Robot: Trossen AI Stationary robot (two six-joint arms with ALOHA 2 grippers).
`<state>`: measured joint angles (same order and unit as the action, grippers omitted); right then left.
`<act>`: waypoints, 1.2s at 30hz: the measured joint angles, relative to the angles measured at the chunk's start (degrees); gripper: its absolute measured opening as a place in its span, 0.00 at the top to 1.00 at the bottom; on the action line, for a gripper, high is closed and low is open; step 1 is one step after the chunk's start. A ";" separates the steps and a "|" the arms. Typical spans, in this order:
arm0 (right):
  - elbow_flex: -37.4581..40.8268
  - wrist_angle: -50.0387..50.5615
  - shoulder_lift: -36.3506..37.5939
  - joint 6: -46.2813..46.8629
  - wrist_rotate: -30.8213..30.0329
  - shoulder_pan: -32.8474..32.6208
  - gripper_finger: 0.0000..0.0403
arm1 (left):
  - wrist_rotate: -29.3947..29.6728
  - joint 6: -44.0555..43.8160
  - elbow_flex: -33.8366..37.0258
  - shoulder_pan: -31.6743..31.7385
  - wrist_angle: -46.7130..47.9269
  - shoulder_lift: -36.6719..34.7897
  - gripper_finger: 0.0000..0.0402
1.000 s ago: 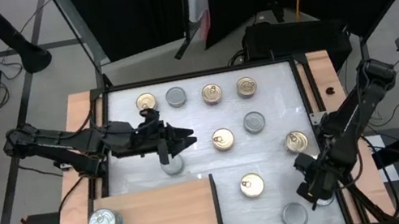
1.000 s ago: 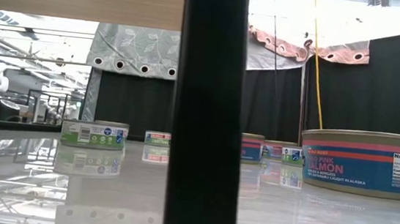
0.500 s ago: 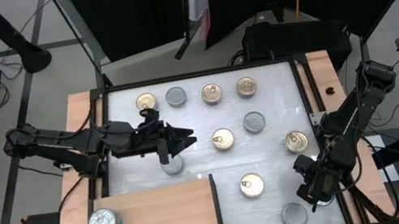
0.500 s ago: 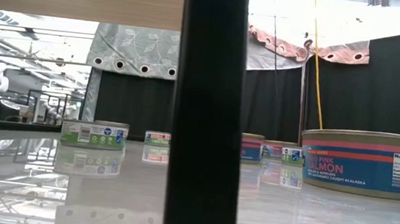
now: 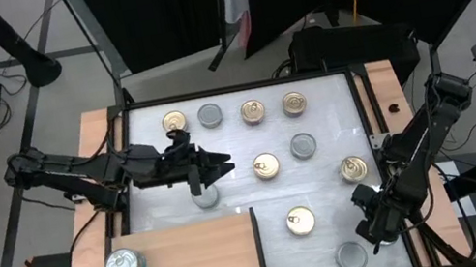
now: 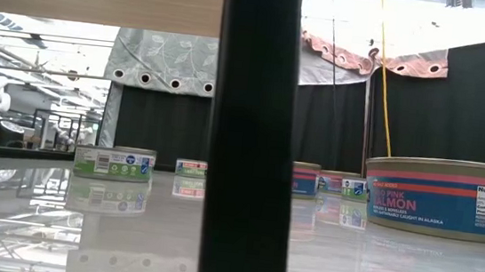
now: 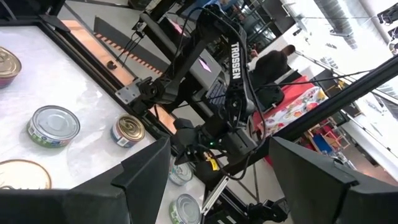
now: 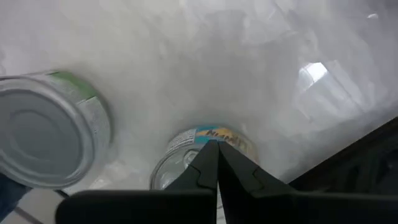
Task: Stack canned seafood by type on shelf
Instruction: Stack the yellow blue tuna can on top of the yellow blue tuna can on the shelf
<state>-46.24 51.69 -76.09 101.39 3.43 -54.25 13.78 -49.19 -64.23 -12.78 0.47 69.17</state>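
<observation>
Glossy white tabletop (image 5: 324, 177) carries round flat tins; left gripper (image 5: 220, 166) spread above a silver-lidded tin (image 5: 205, 196), right gripper (image 5: 370, 228) pressed together.

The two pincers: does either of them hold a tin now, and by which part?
Neither holds anything. The left pincer is open above the table, beside a silver-lidded tin. The right pincer is shut on nothing.

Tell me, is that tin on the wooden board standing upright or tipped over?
Upright. From above, the tin shows its full round silver lid facing up, resting flat on the left end of the wooden board.
</observation>
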 joint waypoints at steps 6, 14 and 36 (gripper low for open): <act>0.00 -1.10 -1.88 1.72 0.73 -1.85 1.00 | 0.00 0.00 0.00 0.00 0.00 0.00 0.31; -0.09 -2.27 -6.40 -0.45 0.81 -2.11 1.00 | 0.00 0.03 0.00 0.00 0.02 0.00 0.31; 0.31 -3.59 -11.13 -24.28 -9.57 18.22 1.00 | 0.68 0.24 0.00 0.01 -0.01 -0.02 0.31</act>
<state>-45.93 48.11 -87.22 77.12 -6.14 -36.03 14.46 -48.95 -64.23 -12.76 0.46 69.14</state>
